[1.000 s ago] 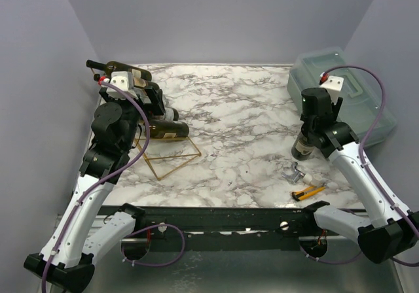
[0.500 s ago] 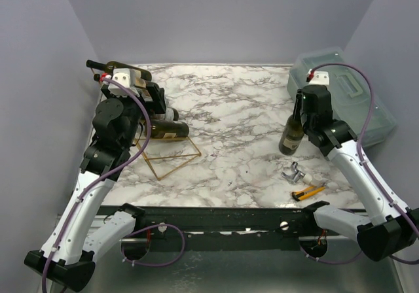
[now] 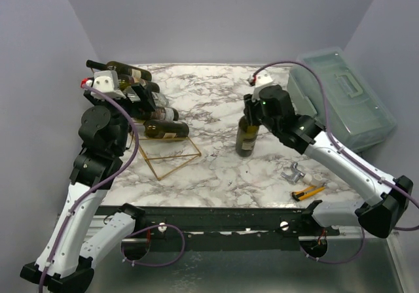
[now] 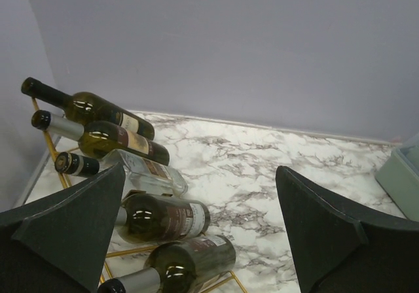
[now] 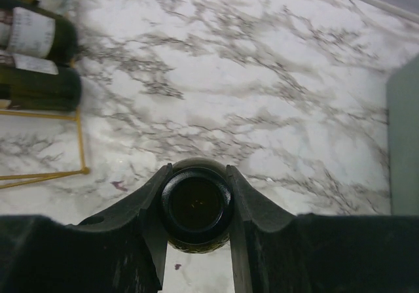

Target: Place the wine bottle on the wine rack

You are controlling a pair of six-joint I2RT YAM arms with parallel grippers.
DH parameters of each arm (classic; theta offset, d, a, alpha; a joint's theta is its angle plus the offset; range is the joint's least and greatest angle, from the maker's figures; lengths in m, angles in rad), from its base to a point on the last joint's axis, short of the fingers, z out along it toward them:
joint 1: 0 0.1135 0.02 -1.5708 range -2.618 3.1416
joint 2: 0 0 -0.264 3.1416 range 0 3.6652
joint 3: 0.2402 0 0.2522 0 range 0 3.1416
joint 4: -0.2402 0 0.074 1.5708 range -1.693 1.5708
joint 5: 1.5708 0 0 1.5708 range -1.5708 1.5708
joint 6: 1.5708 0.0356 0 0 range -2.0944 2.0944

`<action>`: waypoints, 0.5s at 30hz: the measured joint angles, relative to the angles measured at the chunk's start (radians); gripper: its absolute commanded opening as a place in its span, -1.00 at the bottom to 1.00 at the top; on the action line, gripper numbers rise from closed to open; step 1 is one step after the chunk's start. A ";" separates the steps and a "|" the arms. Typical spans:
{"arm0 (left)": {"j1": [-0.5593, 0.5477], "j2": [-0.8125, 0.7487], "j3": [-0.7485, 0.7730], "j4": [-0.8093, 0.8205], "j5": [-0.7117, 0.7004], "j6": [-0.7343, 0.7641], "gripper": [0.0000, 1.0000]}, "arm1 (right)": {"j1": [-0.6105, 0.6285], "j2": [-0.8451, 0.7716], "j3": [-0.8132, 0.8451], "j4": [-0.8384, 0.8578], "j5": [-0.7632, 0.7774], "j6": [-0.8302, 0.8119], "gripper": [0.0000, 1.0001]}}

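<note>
Wine bottle [image 3: 247, 138] upright over the middle of the marble table [image 3: 222, 97], right of centre, dark green glass with a label low on the body. Right claw [image 3: 247, 116] clenched on its neck from above; in the right wrist view both fingers [image 5: 147, 208] press against the sides of the round dark bottle top, which sits snug between them. Cannot tell whether the base touches the table or hangs just clear of it. Wine rack [image 3: 177, 155] stands at the left side of the table, a slanted gold wire frame, well apart from the held bottle. Five other bottles [image 4: 163, 218] lie on the rack side by side, necks pointing to the left wall. The near end of the rack shows bare wire. Left claw [image 4: 200, 172] spread wide, gripping nothing, poised above the rack over the lying bottles. Translucent lidded box [image 3: 347, 103] at the far right corner. Yellow knife [image 3: 308, 191] and a small metal piece [image 3: 294, 172] lie near the front right edge.
</note>
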 measured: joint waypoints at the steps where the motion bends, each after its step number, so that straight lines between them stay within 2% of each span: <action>1: 0.000 -0.010 0.001 -0.003 -0.012 0.001 0.98 | 0.039 0.020 0.018 0.010 0.000 -0.008 -0.99; 4: 0.000 -0.036 0.004 -0.007 -0.039 0.004 0.98 | 0.117 0.081 0.071 0.042 -0.017 -0.019 -0.99; 15: 0.000 -0.098 0.007 -0.034 -0.091 0.026 0.98 | 0.268 0.253 0.276 0.109 -0.033 -0.060 -0.99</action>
